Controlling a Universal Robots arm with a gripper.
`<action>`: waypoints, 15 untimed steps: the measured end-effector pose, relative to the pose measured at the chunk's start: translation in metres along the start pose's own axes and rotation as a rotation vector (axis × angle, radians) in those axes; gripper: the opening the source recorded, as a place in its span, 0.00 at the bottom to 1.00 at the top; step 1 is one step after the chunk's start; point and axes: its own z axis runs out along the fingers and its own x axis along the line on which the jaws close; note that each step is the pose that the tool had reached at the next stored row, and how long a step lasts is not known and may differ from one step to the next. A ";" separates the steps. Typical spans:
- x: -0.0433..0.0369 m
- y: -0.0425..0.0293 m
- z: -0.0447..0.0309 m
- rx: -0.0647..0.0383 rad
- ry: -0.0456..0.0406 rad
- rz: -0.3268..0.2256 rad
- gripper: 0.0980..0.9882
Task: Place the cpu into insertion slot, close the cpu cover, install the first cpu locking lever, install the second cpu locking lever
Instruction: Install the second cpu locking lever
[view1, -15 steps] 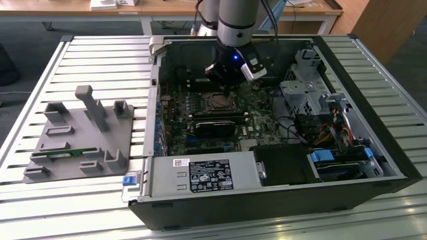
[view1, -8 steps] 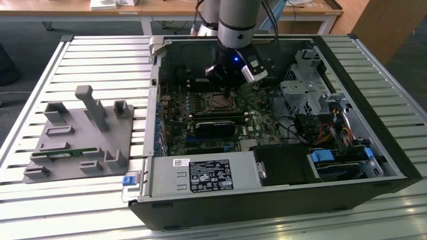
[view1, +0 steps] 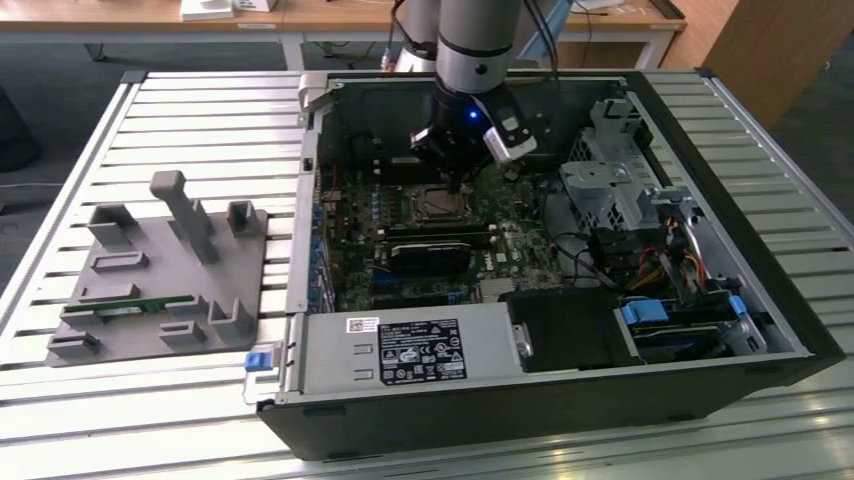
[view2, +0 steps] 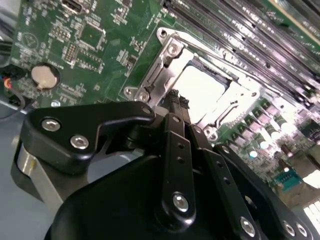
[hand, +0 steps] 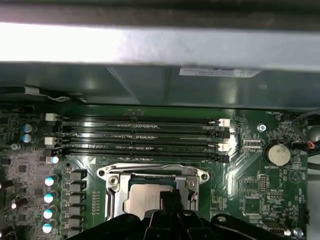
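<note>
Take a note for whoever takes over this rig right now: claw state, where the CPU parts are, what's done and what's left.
Claw: fingertips shut together with nothing visibly between them, low over the far edge of the insertion slot inside the open computer case.
cpu: seated in the slot, silver top up.
cpu cover: appears folded down flat around the chip in both wrist views.
Done: chip placed; cover looks closed.
Left: the two locking levers; I cannot tell whether either is latched.
</note>
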 end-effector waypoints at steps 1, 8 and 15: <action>0.0000 0.0002 -0.0027 0.000 -0.0002 0.000 0.01; 0.0000 0.0012 -0.0235 0.000 -0.0001 0.000 0.01; 0.0000 -0.0060 -0.0288 0.000 0.0004 0.000 0.01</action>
